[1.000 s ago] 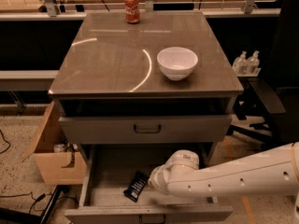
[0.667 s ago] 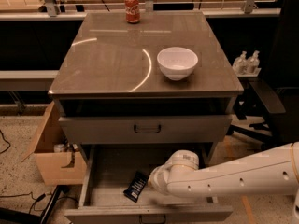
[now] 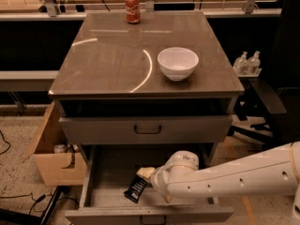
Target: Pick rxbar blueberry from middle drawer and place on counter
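Low inside the open middle drawer (image 3: 107,171): the gripper (image 3: 146,173), at the tip of the white arm (image 3: 234,178) reaching in from the right. Spread fully open.

Just below and left of the gripper, touching it or very nearly so: the bar (image 3: 135,190), dark wrapper, lying tilted on the drawer floor towards the front. Not lifted, not on the desk (image 3: 105,55).

Against a second ago, the gripper spread wider, otherwise no visible change: same place for the gripper, same pose of the arm, same tilt and spot for the bar.

Straight above the gripper, the upper drawer (image 3: 187,129), pushed in, dark handle at its middle. Higher again and well apart from the gripper, the desk with curved light streaks across its top. On it, up and slightly right of the gripper, a white bowl (image 3: 177,63); far up at the back edge, a red can (image 3: 132,8), upright.

Far left of the gripper, on the floor beside the cabinet, an open cardboard box (image 3: 50,165). Far up-right, past the desk's right edge, two small bottles (image 3: 247,63).
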`<state>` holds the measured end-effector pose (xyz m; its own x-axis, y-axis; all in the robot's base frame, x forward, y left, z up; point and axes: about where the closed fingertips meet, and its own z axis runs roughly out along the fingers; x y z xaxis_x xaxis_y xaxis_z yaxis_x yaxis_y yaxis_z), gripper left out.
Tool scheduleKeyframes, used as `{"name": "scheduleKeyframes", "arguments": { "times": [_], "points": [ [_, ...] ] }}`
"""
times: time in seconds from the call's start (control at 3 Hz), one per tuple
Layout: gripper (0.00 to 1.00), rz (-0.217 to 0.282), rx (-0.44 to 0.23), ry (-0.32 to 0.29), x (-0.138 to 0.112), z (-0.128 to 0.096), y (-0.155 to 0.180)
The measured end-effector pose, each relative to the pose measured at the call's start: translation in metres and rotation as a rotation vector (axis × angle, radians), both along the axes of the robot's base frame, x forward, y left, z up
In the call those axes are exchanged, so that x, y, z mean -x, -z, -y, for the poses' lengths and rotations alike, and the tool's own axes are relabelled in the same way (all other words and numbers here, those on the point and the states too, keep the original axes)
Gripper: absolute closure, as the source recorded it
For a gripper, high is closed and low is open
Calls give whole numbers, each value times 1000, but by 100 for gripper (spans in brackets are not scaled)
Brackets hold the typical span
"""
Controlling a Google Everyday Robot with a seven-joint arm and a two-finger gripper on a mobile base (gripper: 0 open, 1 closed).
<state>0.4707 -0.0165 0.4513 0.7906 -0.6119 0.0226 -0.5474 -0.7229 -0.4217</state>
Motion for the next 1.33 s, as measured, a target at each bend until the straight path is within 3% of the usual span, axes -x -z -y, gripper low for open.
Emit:
{"name": "scheduleKeyframes", "arguments": {
  "times": [0.33, 0.67, 1.0, 1.33],
  "points": [
    [0, 13, 25, -40, -11, -20, 6],
    [0, 23, 64, -115, -23, -61, 25],
    [0, 27, 152, -174, -25, -99, 49],
    [0, 30, 284, -209, -15, -129, 70]
  ]
}}
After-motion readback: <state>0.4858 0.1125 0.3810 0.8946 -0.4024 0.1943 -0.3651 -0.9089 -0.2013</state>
